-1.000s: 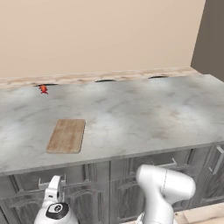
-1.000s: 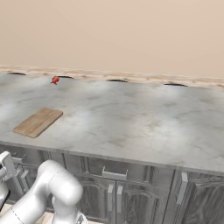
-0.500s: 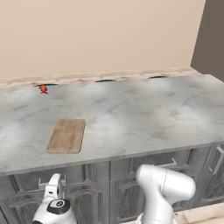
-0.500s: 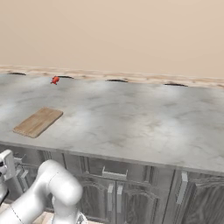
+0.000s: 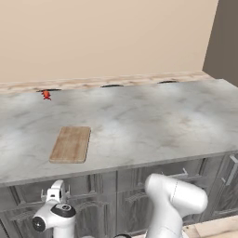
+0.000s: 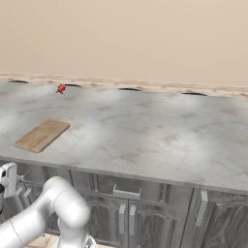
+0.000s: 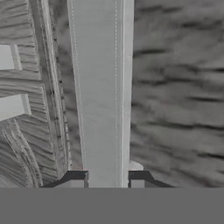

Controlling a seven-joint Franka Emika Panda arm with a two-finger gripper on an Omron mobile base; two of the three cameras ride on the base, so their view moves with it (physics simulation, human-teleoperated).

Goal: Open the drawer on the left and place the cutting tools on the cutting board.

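Observation:
My gripper (image 7: 107, 179) is low at the cabinet front, under the counter's left part (image 5: 56, 193) (image 6: 9, 178). In the hand view its two dark fingertips (image 7: 76, 179) press on either side of the silver bar handle (image 7: 98, 87) of the dark-grey wood-grain drawer (image 7: 175, 87), which stands closed. The light-brown cutting board (image 5: 70, 144) (image 6: 42, 134) lies flat on the counter just above the gripper. The cutting tools are hidden.
A tiny red object (image 5: 46, 95) (image 6: 61, 88) sits at the back left of the grey marble counter (image 5: 153, 125). Panelled cabinet doors and a narrower drawer with a similar handle (image 6: 127, 192) run below the counter edge. My white arm (image 5: 174, 200) bends in front of them.
The jaws have gone from wide apart to shut around the drawer's bar handle. The hand has moved slightly up and forward at the cabinet front. Nothing on the counter has moved.

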